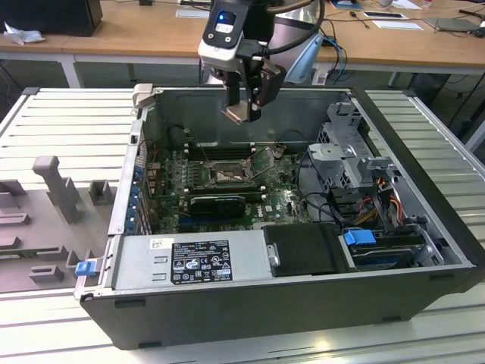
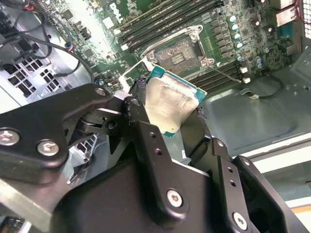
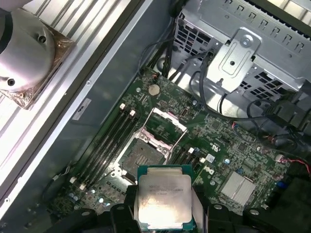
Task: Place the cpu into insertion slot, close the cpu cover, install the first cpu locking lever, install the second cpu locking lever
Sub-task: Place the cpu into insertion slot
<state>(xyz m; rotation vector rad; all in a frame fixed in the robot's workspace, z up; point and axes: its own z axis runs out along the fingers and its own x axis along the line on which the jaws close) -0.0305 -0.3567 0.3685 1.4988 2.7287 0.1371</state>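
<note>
Silvery-beige cpu clamped edge-on in the pincer, hanging above the open computer case, well apart from the insertion slot. Slot bare, cpu cover tipped up. Seating, closing and both latching steps apparently all left. Case flat on a grey slatted worktop, wooden desks behind.

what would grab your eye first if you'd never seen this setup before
The pale silvery cpu stands out first, pinched in the gripper, which hangs above the open computer case. Below it, on the green board, lies the bare insertion slot, with the cpu cover tipped up beside it.
</note>
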